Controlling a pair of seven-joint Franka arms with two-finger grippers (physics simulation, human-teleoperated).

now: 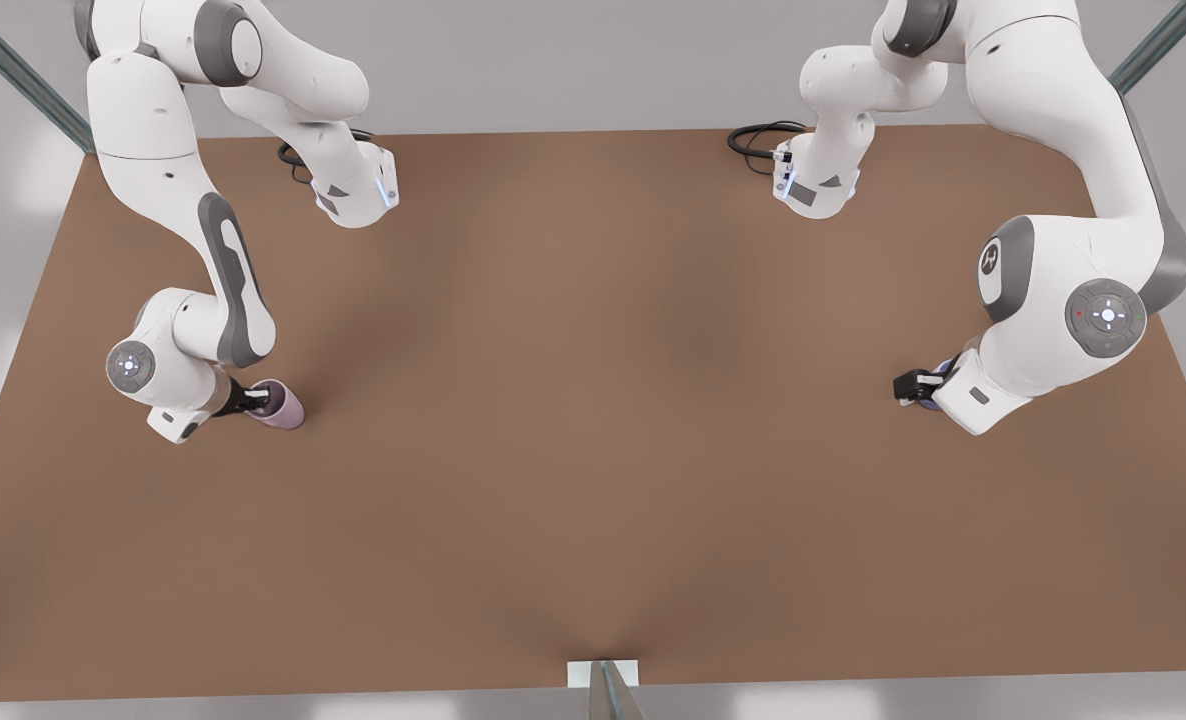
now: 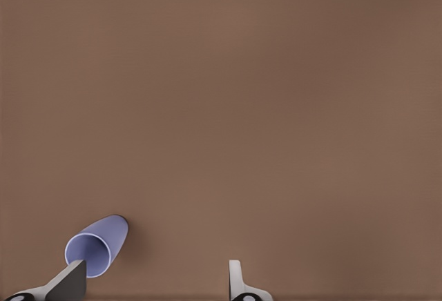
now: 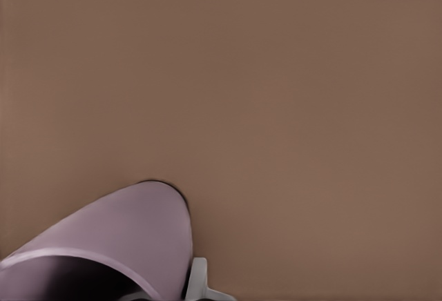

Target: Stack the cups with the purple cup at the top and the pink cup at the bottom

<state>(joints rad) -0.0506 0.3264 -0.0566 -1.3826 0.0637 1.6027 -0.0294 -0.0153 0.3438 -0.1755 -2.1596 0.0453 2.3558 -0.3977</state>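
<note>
Pink cup [image 3: 117, 239] right up against my right wrist view, standing upright, so I look down past its rim into the dark inside. My right fingers [image 3: 197, 280] have it by the rim: one pale finger sits tight on the outer wall, and the other is lost in the shadow of the mouth. In the front view that is me on the front view's left, low over the table [image 1: 593, 450], fingers dark against the cup's mouth and the cup standing upright.

Over to the other side! My left fingers [image 2: 69, 280] stand wide apart with nothing between them but bare brown table. The purple cup [image 2: 97, 246] stands upright, its open mouth facing my wrist camera and its rim below one finger, not in the gap. In the front view this hand is low on the front view's right, with just a sliver of the blue-violet cup peeking out beside the wrist.

The two cups sit well apart, at opposite sides of the table.
</note>
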